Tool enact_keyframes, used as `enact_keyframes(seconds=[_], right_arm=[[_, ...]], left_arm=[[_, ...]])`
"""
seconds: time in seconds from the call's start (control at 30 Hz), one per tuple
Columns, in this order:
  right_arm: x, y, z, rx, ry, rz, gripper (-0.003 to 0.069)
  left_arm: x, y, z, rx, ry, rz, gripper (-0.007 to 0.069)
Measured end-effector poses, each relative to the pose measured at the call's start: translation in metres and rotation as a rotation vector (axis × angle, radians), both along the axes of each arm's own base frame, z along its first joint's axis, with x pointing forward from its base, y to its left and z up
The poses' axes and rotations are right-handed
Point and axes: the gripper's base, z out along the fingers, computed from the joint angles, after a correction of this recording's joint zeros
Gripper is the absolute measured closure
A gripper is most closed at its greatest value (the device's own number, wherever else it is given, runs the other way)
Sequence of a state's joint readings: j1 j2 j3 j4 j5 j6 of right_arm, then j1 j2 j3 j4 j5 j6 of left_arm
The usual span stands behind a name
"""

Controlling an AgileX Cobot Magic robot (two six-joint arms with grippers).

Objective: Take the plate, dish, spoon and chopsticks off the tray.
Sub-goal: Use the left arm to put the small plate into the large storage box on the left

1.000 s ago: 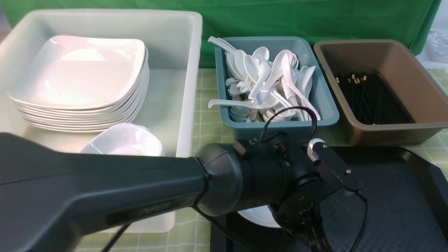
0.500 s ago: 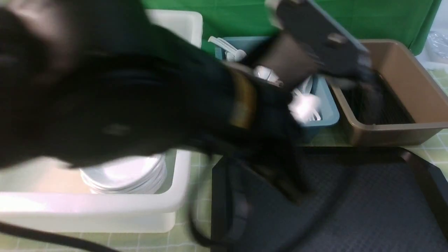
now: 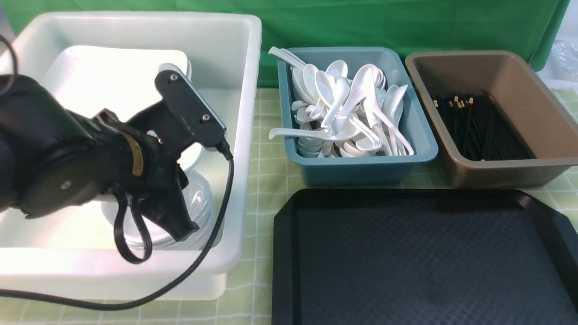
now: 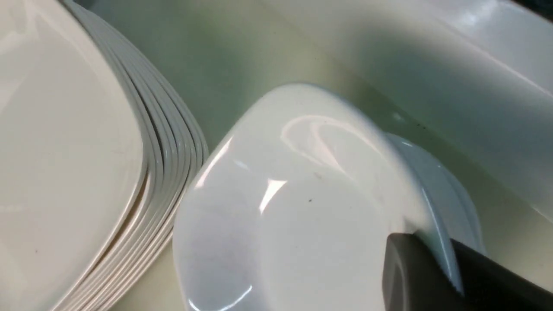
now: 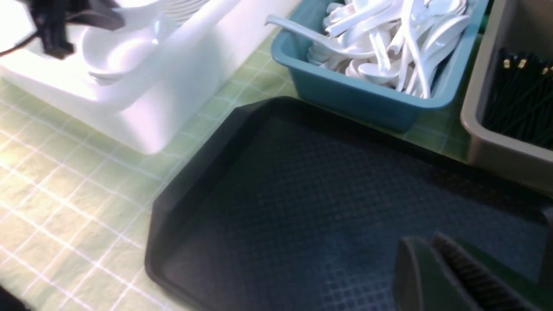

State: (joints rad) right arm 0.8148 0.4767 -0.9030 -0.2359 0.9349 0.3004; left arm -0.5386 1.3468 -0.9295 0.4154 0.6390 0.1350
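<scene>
Left gripper (image 4: 438, 265): closed on the rim of 1 dish, the wall pinched between its 2 dark fingers; positioned over the white tub.
Dish (image 4: 319, 207): small, glossy, white, rounded-square; in the left gripper's hold, above the stacked dishes; whether it touches them, cannot tell.
Stacked dishes (image 3: 198, 203): white, nested, in the white tub, partly hidden behind the left gripper.
Right gripper (image 5: 432, 246): closed, its 2 fingertips together, nothing in its hold; over the tray.
Plates (image 3: 113, 76): large, white, glossy, rounded-square, 1 stack inside the white tub; which is the task's plate, cannot tell.
White tub (image 3: 246, 135): to the left of the tray, holding plates and dishes.
Spoons (image 3: 336, 101): white, heaped in the teal tub, several handles at or over its rim; the task's spoon, cannot tell which.
Teal tub (image 3: 356, 174): beyond the tray, between the white and brown tubs.
Chopsticks (image 3: 487, 131): black, gold-coloured ends, lying together in the brown tub; the task's pair, cannot tell which.
Brown tub (image 3: 510, 174): right of the teal tub.
Tray (image 3: 420, 257): black, textured, raised rim, flat on the checked cloth (image 3: 266, 216).
</scene>
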Motion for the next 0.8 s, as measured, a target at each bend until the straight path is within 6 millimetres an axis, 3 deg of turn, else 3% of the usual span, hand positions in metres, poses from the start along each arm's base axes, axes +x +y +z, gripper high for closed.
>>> enact_keyframes(seconds=[0.13,0.3,0.47,0.5,0.57,0.63,0.67,0.73,0.8], right_arm=[[-0.001,0.001,-0.001,0.003,0.01,0.012,0.0587],[-0.002,0.002,-0.001,0.009,0.023,0.02,0.0587],[-0.004,0.004,-0.002,0.015,0.038,0.049,0.0587],[-0.004,0.004,-0.002,0.017,0.04,0.05,0.0587],[-0.004,0.004,-0.002,0.017,0.041,0.051,0.0586],[-0.004,0.004,-0.002,0.018,0.041,0.052,0.0582],[-0.004,0.004,-0.002,0.018,0.041,0.052,0.0582],[-0.004,0.004,-0.002,0.018,0.042,0.052,0.0574],[-0.004,0.004,-0.002,0.018,0.042,0.052,0.0568]], left_arm=[[0.008,-0.001,-0.015,0.04,0.036,-0.004,0.058],[0.01,-0.003,-0.021,0.049,0.056,-0.015,0.0459],[0.003,-0.002,-0.017,0.005,0.09,0.041,0.0186],[-0.005,-0.003,-0.009,-0.035,0.092,0.058,0.0115],[-0.012,-0.003,-0.001,-0.067,0.087,0.06,0.0071],[-0.034,-0.004,0.026,-0.182,0.044,0.056,0.0011],[-0.036,-0.004,0.028,-0.191,0.039,0.053,0.0011],[-0.067,0.005,0.06,-0.365,-0.06,0.027,0.0035],[-0.089,0.015,0.071,-0.507,-0.132,0.001,0.0125]])
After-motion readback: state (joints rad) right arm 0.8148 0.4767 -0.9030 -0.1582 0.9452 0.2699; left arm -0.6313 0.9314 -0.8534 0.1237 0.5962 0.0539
